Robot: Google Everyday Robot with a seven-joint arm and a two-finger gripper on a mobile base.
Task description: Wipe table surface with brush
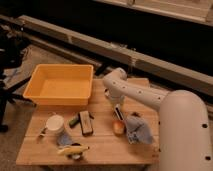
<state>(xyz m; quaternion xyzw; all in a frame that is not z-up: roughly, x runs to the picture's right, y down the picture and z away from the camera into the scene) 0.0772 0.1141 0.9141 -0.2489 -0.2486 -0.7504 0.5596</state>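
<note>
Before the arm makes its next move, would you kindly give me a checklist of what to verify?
1. Pincer down at the brush, mid-right on the table surface: ok.
2. Grip on the brush secure: cannot tell.
3. Orange lump right beside the brush, nearer the camera, in a likely wipe path: not ok.
4. Grey-blue cloth right of the lump, close by: not ok.
5. Yellow tub well apart, back left: ok.

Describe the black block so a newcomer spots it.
Start at the yellow tub on the table. Just in front of its right corner lies the black block, left of the gripper and orange lump; only it is dark, rectangular, pale-centred.
</note>
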